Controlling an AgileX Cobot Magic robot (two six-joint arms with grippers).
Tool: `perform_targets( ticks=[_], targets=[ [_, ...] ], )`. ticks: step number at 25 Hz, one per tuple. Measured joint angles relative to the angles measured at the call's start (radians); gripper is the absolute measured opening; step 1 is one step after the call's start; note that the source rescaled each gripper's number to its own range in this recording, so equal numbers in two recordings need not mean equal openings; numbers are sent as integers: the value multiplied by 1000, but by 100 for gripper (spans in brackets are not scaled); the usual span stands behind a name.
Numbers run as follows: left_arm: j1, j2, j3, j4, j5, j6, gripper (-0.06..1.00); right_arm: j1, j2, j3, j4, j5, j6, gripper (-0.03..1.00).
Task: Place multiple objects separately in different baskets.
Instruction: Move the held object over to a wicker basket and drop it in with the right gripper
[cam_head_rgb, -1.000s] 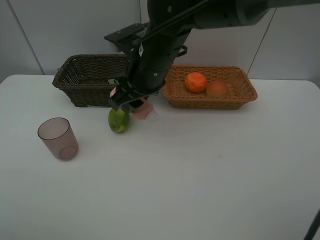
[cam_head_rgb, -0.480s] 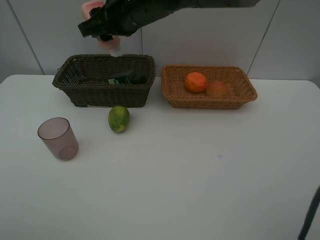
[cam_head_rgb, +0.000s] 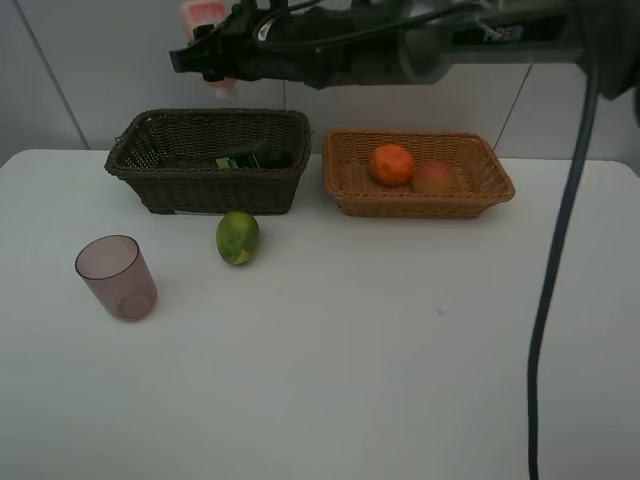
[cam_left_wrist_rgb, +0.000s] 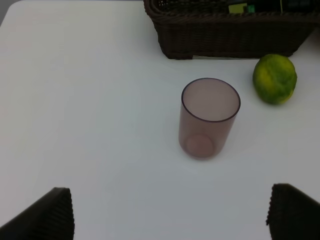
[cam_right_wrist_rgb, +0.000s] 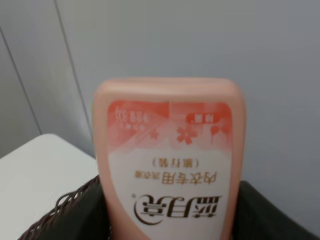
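Observation:
My right gripper (cam_head_rgb: 214, 58) is shut on the pink white-capped bottle (cam_head_rgb: 203, 15) and holds it high over the back of the dark brown basket (cam_head_rgb: 200, 187). The right wrist view is filled by the pink bottle (cam_right_wrist_rgb: 169, 160), its label upside down, with the dark basket's rim (cam_right_wrist_rgb: 60, 212) below. A black bottle (cam_head_rgb: 256, 157) lies in the dark basket. The light tan basket (cam_head_rgb: 420, 206) holds the orange (cam_head_rgb: 391, 164) and the peach-like fruit (cam_head_rgb: 434, 177). The green fruit (cam_head_rgb: 238, 237) and mauve cup (cam_head_rgb: 117, 277) stand on the table. My left gripper (cam_left_wrist_rgb: 170, 216) is open, short of the cup (cam_left_wrist_rgb: 209, 117).
The white table (cam_head_rgb: 400, 350) runs wide in front of both baskets, with a grey wall right behind them. In the left wrist view the green fruit (cam_left_wrist_rgb: 274, 79) lies beside the dark basket (cam_left_wrist_rgb: 230, 37). The right arm's cable (cam_head_rgb: 548, 300) hangs down at the right.
My right gripper has carried the pink bottle from the table beside the green fruit up above the dark basket. Nothing else has moved.

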Motion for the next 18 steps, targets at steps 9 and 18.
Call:
perform_targets(
  ticks=[9, 18],
  targets=[
    [0, 0, 0, 0, 0, 0, 100, 0, 144, 0, 121, -166, 1, 24],
    [0, 0, 0, 0, 0, 0, 100, 1, 161, 0, 145, -145, 3, 24]
  ],
)
